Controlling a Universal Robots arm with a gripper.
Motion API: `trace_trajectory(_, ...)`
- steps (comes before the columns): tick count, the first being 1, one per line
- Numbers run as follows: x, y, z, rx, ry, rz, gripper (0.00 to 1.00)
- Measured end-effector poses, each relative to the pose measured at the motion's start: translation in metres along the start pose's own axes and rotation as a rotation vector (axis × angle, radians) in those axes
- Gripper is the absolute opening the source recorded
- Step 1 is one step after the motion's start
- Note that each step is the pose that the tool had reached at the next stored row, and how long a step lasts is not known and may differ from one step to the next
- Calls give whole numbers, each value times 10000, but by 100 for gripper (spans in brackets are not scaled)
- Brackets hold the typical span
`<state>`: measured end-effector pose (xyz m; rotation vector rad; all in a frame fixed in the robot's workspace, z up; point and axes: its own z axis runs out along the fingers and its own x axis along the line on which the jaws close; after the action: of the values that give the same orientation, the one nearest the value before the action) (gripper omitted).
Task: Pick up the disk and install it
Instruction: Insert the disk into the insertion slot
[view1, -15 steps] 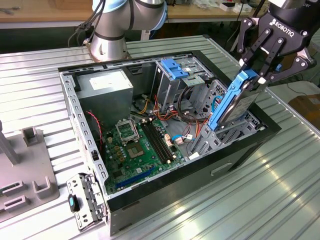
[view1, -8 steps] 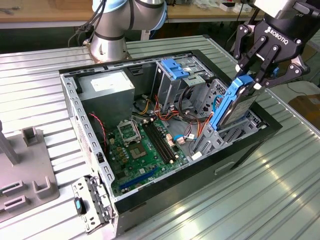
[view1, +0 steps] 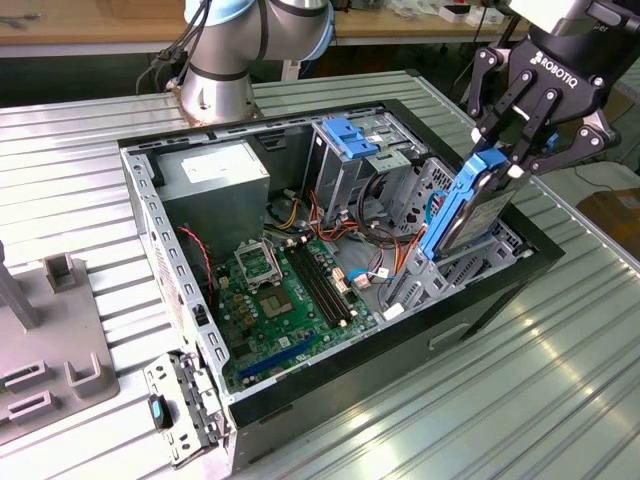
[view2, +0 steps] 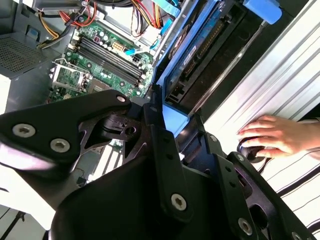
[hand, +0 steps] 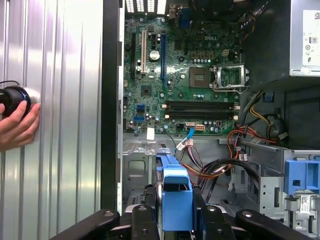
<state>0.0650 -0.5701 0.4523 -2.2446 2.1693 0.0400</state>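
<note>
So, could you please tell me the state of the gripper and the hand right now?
The gripper is shut on the disk, held on edge over the case.
The person's hand rests on a small black round object on the table.

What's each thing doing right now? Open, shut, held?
Black computer case: side open.
Grey metal disk with light-blue bracket: held on edge, lower end inside the case.
Black pincer: shut on the disk.
Silver processor socket: lid flipped open, empty.
Person's hand: resting on round black knob.
</note>
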Motion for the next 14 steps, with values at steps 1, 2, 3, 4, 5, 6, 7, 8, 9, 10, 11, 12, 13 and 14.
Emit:
trace_trajectory(1,0,-2,1,-153,-3,5,36)
trace_trajectory(2,0,-1,2,-243,-10,8,36)
trace_trajectory(3,0,-1,3,-251,-10,9,36)
trace_trajectory(4,0,-2,3,-257,-11,7,36)
trace_trajectory(5,0,-2,3,-264,-11,8,36)
trace_trajectory(6,0,-2,3,-272,-11,8,36)
trace_trajectory(7,0,-3,5,-295,-13,8,36)
trace_trajectory(8,0,-5,11,-395,-19,9,36)
trace_trajectory(9,1,-5,15,-503,-30,14,36)
trace_trajectory(10,1,-4,17,-581,-42,17,36)
trace_trajectory(11,1,-6,25,-709,-67,20,36)
trace_trajectory(12,1,-6,40,-780,-77,23,36)
trace_trajectory(13,1,-6,42,-785,-77,24,36)
trace_trajectory(14,2,-6,43,-789,-76,25,36)
